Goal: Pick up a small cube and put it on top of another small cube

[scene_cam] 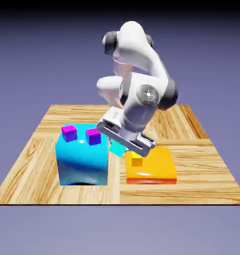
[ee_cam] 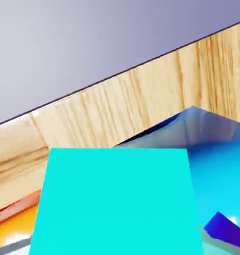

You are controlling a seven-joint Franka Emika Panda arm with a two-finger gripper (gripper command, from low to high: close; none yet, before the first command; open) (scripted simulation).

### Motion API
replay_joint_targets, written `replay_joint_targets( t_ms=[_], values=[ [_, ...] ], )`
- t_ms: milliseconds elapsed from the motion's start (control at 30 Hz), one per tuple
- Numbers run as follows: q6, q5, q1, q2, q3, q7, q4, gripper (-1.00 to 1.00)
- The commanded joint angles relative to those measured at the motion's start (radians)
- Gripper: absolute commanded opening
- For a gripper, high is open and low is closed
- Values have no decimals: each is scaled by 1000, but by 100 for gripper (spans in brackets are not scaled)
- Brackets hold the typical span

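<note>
Our gripper point(scene_cam: 122, 145) closed on teal cube point(scene_cam: 117, 148), tilted, between big blue block point(scene_cam: 83, 164) and low orange block point(scene_cam: 151, 172); purple cubes point(scene_cam: 93, 136) sit on blue block's top.

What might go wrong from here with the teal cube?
The teal cube sits tilted in the gripper, so it could land on an edge and tumble. It also hangs close beside the big blue block and may clip it. The magenta cube near that block's edge might get knocked off by the hand.

Two magenta cubes point(scene_cam: 93, 136) atop a glossy blue block point(scene_cam: 83, 162) beside an orange slab point(scene_cam: 151, 169).
</note>
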Motion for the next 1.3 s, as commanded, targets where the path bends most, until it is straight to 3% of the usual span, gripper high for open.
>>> replay_joint_targets(
  t_ms=[0,1267],
  values=[
    [11,-5,7,-36,-23,29,-18,-100],
    [437,-123,271,-1413,-913,1135,-721,-100]
  ],
)
